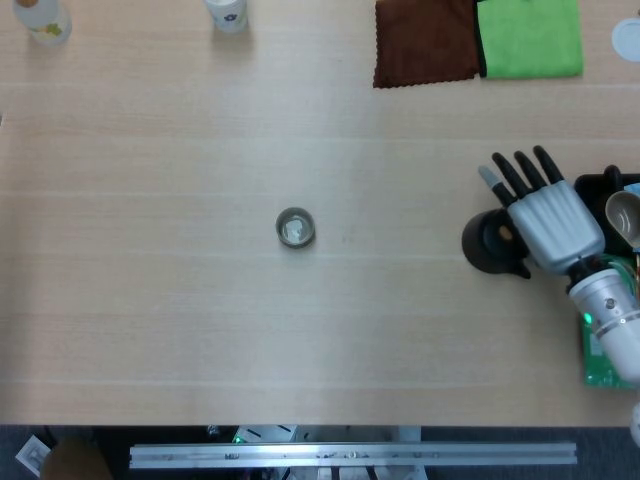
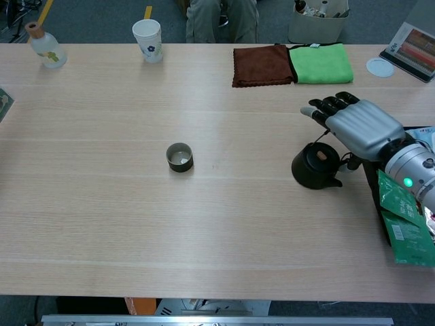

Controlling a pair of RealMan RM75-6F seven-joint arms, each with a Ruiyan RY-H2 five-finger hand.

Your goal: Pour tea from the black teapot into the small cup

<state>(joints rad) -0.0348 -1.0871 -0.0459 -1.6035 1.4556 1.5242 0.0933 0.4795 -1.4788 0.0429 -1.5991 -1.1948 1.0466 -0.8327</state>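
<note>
The black teapot (image 1: 485, 243) (image 2: 314, 166) stands on the table at the right. My right hand (image 1: 545, 215) (image 2: 357, 125) is just above and to the right of it, fingers stretched out and apart, palm over the pot's handle side. Whether the hand touches the wire handle is hidden by the palm. The small dark cup (image 1: 295, 228) (image 2: 179, 157) stands upright near the table's middle, far to the left of the teapot. My left hand shows in neither view.
A brown cloth (image 1: 425, 40) and a green cloth (image 1: 530, 35) lie at the back right. A paper cup (image 2: 148, 41) and a small bottle (image 2: 45, 47) stand at the back left. Green packets (image 2: 401, 217) lie at the right edge.
</note>
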